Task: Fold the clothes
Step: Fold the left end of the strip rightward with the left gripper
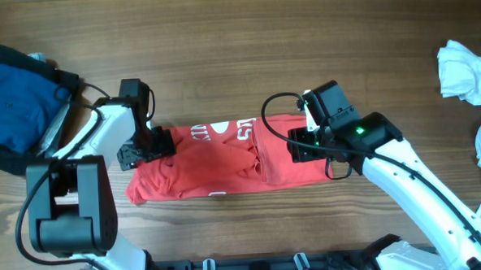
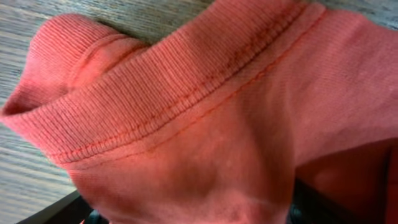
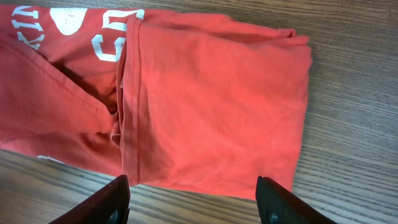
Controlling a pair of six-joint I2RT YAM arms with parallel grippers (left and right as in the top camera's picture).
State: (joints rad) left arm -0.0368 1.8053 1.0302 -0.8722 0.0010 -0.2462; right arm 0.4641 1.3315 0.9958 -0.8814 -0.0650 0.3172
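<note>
— Wooden table point(image 1: 220, 38): where's the red short-sleeved fabric T-shirt point(image 1: 225, 164)?
— Folded at its centre. The right gripper point(image 3: 193, 183) reaches in over its right end, fingers spread and empty. The left gripper point(image 1: 147, 147) is angled onto its left end, fingers hidden by cloth, so its grip is unclear.

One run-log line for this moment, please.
red T-shirt: partly folded | left gripper: at shirt end, jaws hidden | right gripper: open over other end

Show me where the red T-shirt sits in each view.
Overhead: red T-shirt lies centre, slightly low.
Left wrist: its ribbed edge fills nearly the whole frame.
Right wrist: upper centre, reaching the left edge.
Shared landmark: wooden table; white lettering shows overhead and right wrist only.
</note>
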